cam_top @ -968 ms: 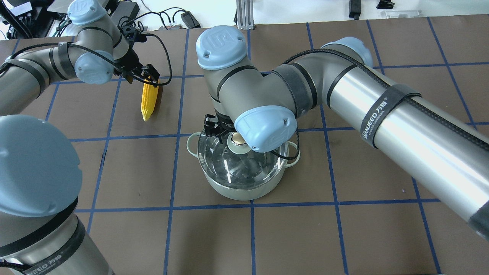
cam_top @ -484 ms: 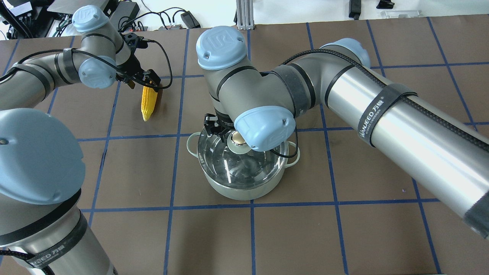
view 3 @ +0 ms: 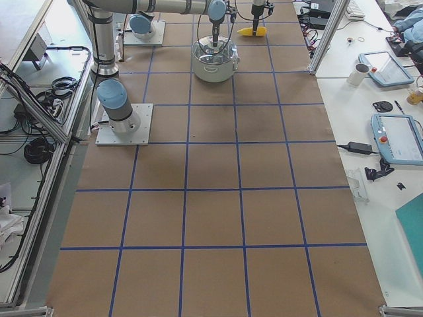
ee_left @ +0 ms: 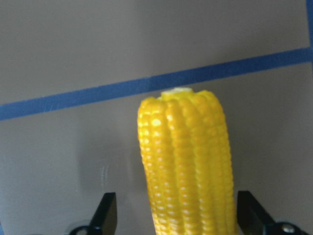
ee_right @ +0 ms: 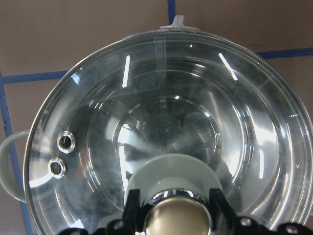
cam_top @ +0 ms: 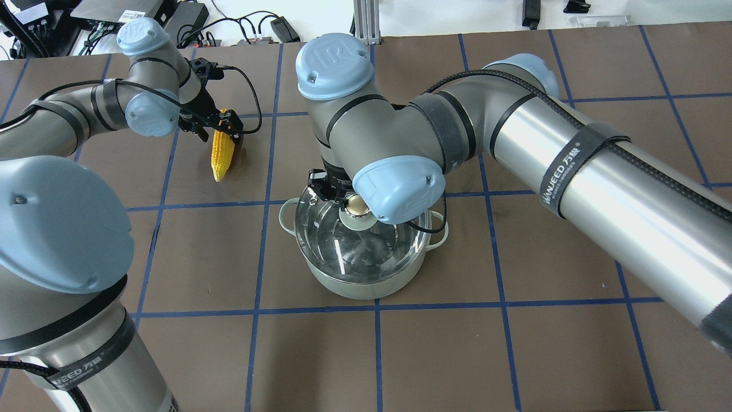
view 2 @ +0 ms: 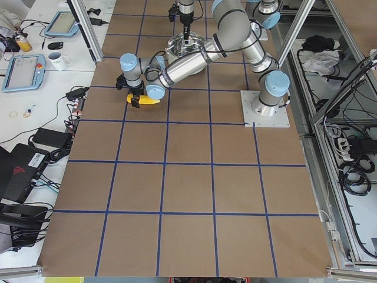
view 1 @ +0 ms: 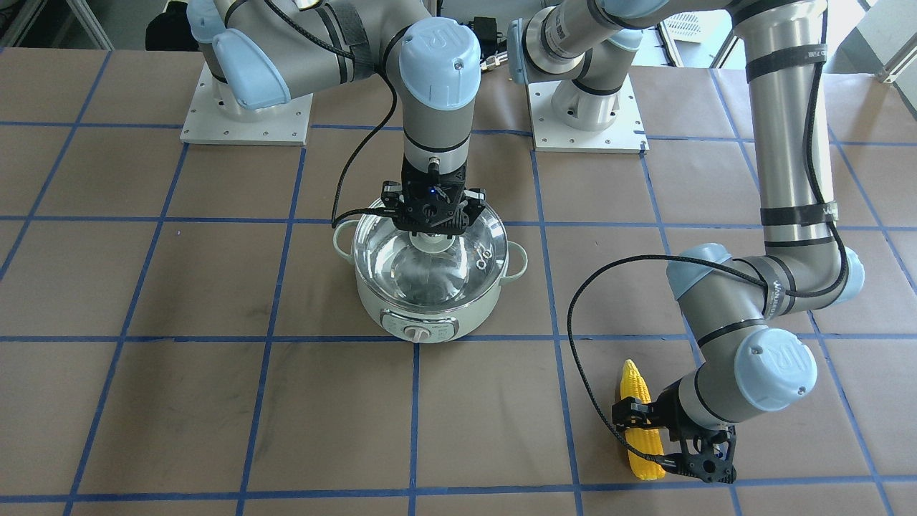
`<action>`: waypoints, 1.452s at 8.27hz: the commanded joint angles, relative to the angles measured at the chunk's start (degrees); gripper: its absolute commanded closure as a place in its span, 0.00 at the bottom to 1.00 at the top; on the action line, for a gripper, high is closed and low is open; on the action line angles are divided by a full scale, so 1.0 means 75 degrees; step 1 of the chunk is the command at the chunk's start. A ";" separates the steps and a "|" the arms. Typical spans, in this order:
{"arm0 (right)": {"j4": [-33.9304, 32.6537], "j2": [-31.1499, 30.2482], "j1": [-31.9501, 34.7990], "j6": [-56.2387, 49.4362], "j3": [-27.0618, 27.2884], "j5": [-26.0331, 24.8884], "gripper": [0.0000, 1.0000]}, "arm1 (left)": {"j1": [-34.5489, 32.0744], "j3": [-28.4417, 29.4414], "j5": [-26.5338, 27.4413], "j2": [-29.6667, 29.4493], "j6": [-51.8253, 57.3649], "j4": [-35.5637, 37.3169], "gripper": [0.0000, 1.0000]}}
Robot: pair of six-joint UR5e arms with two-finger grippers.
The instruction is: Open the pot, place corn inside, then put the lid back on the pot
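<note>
Left gripper [ee_left: 177, 218] is hanging low over the corn cob [ee_left: 183, 161], jaws wide apart and straddling it around the middle. One finger [ee_left: 105, 218] is standing clear of the kernels and the other is just beside them, so nothing is being held. The cob is lying flat on the table [cam_top: 514, 343], tapered tip pointing toward the robot, well apart from the pot [view 1: 430, 315].

Right gripper [ee_right: 173, 205] is sitting over the glass lid [ee_right: 161, 98], fingers flanking the gold cap [ee_right: 177, 218] of the pale green knob [ee_right: 171, 171] closely. Whether they are pressing on it, cannot tell. The lid is resting on the pot.
</note>
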 commanded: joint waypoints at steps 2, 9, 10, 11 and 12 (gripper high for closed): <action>0.0021 -0.0008 -0.0018 -0.0058 -0.0006 -0.0023 0.72 | 0.0000 0.0035 0.0112 0.0139 -0.0790 -0.0105 1.00; 0.1246 -0.1808 -0.1513 -0.1526 -0.0205 -0.0176 0.74 | -0.0723 0.0035 0.0746 0.2245 -0.2377 -0.1862 1.00; 0.1658 -0.2102 -0.2168 -0.2173 -0.0205 -0.0176 0.74 | -0.1144 0.0023 0.0745 0.2469 -0.2766 -0.1955 1.00; 0.1975 -0.2384 -0.2801 -0.2829 -0.0217 -0.0129 0.74 | -0.1647 0.0058 0.0745 0.2599 -0.3199 -0.2223 1.00; 0.2303 -0.2549 -0.3202 -0.3369 -0.0217 -0.0140 0.74 | -0.2128 0.0023 0.0745 0.2763 -0.3297 -0.2365 1.00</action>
